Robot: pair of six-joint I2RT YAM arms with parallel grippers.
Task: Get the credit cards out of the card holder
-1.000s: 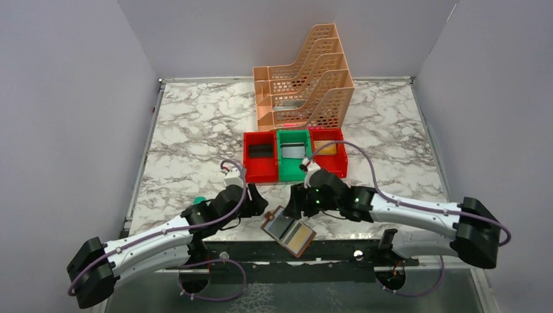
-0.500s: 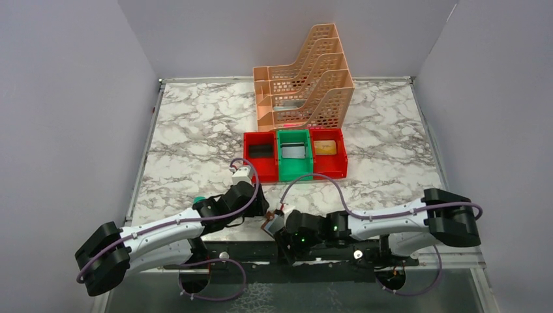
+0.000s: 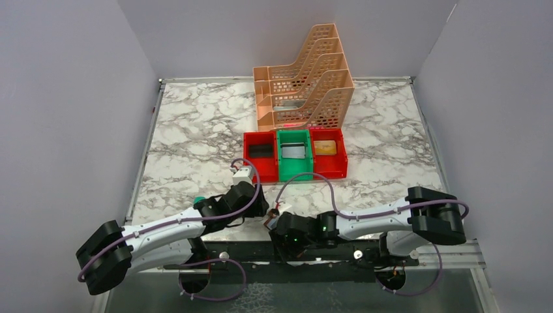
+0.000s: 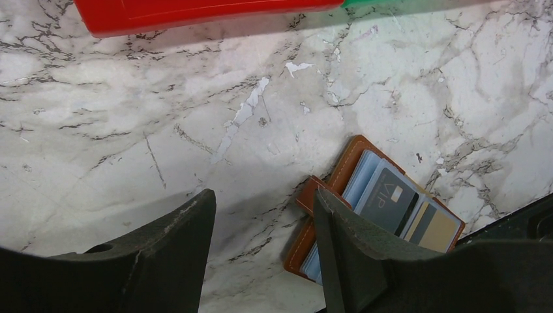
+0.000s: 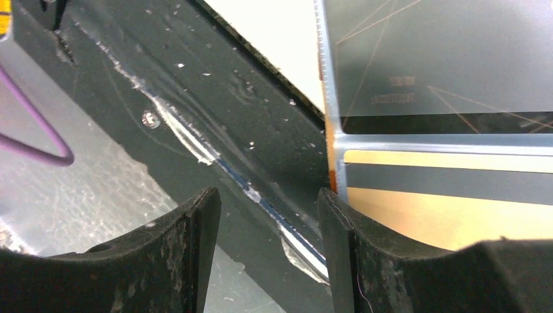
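The card holder lies open at the table's near edge, brown leather with grey-blue pockets. A dark grey "VIP" credit card and a gold card sit in its pockets. My left gripper is open and empty over bare marble, its right finger just beside the holder's snap tab. My right gripper is open and low at the holder's edge, the gap between its fingers over the black rail; the grey card and gold card fill the right side of its view. From the top, the right gripper covers almost all of the holder.
A red bin, a green bin and a second red bin stand side by side mid-table, each with a card-like item inside. An orange file rack is behind them. A black rail runs along the near edge.
My right arm has swung from near the bins down to the near edge and now covers the card holder. My left gripper moved slightly down.
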